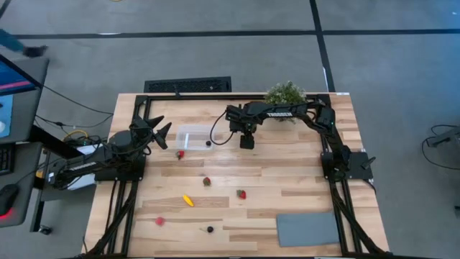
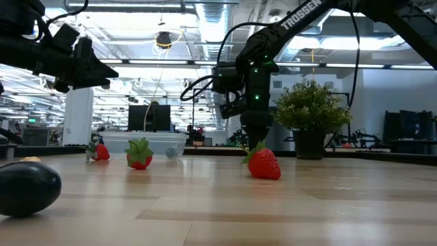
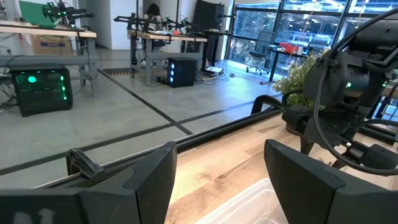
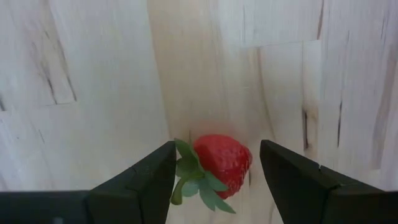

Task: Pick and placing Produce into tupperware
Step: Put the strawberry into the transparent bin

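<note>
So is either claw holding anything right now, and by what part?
Nothing is held. The right claw is open with a strawberry lying on the table between its fingers, ungripped. The left claw is open and empty.

- The tupperware [image 1: 192, 137] sits on the far-left part of the table [image 1: 287, 173], just right of the left gripper [image 1: 159, 134].
- A berry [image 1: 209, 143] lies at the tupperware's right end; whether in it or beside it cannot be told.
- A strawberry [image 1: 180, 154] lies on the table just near of the tupperware.
- The right gripper [image 1: 246, 141] hangs right of the tupperware, over a strawberry [image 4: 221, 163] that lies on the table between its fingers.
- The plant [image 1: 285, 93] stands at the far edge, right of centre.
- Mid-table lie a brownish piece [image 1: 206, 181] and, to its right, another strawberry [image 1: 242, 193].
- The elongated piece [image 1: 187, 201] lies nearer, left of centre.
- A strawberry [image 1: 159, 221] and a berry [image 1: 210, 229] lie by the near edge.
- The mat [image 1: 307, 229] lies in the near-right corner.
</note>
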